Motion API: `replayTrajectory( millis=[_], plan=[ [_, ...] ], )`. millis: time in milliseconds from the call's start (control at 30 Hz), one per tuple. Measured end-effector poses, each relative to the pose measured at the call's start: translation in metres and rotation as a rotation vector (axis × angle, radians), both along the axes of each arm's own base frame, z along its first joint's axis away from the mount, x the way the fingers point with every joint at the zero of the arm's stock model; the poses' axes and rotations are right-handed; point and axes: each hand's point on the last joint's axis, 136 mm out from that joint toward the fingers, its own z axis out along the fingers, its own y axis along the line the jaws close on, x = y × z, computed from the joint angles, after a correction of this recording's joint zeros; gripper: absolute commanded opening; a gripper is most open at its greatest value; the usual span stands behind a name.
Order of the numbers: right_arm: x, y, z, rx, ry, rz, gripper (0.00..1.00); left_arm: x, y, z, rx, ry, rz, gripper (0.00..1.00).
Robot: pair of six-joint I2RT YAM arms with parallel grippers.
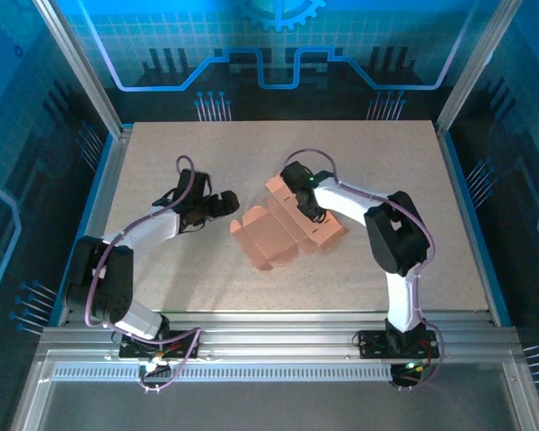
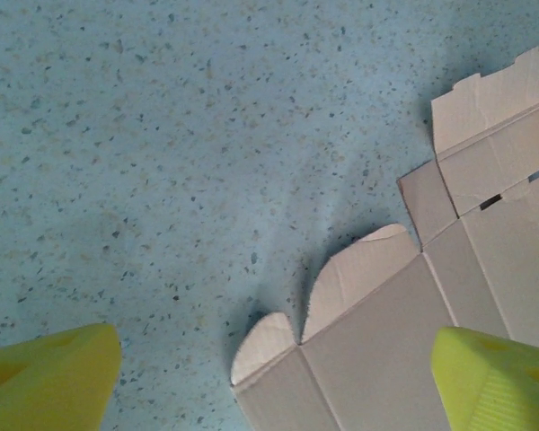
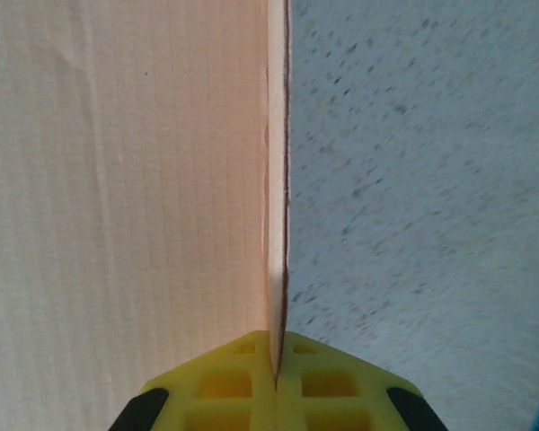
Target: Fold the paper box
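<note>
The paper box [image 1: 286, 232] is a salmon-orange die-cut sheet lying mostly flat at the table's middle, flaps spread. My left gripper [image 1: 230, 205] hovers just left of the sheet, open. In the left wrist view its yellow fingers [image 2: 45, 377] stand wide apart over the paper box [image 2: 404, 332], whose two rounded flaps curl up slightly; nothing is gripped between them. My right gripper [image 1: 306, 209] sits over the sheet's far right part. In the right wrist view the right gripper [image 3: 276, 359] is shut on a thin raised edge of the paper box [image 3: 144, 180], seen edge-on.
The speckled table [image 1: 162, 269] is bounded by metal rails and blue enclosure walls. Both arm bases stand at the near edge. Bare tabletop [image 2: 162, 162] stretches left of the sheet.
</note>
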Motion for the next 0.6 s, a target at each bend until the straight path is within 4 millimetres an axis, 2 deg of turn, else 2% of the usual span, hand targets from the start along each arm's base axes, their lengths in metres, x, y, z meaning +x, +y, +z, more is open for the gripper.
replayTrajectory(
  millis=[67, 133, 333, 500, 600],
  plan=[
    [0.007, 0.000, 0.002, -0.070, -0.042, 0.025, 0.00, -0.002, 0.002, -0.003, -0.002, 0.009, 0.004, 0.97],
    [0.013, -0.003, 0.003, -0.134, -0.084, 0.039, 0.00, -0.004, 0.002, -0.005, -0.007, 0.017, 0.005, 0.99],
    [0.022, -0.010, 0.003, -0.234, -0.158, 0.060, 0.00, -0.002, 0.000, -0.003, -0.024, 0.007, -0.001, 0.99],
    [0.010, 0.000, -0.009, -0.100, -0.098, 0.122, 0.00, 0.005, -0.010, 0.005, -0.062, -0.038, -0.040, 0.99],
    [0.004, 0.008, -0.002, 0.045, -0.060, 0.172, 0.00, 0.011, -0.020, 0.013, -0.088, -0.084, -0.105, 0.99]
  ],
)
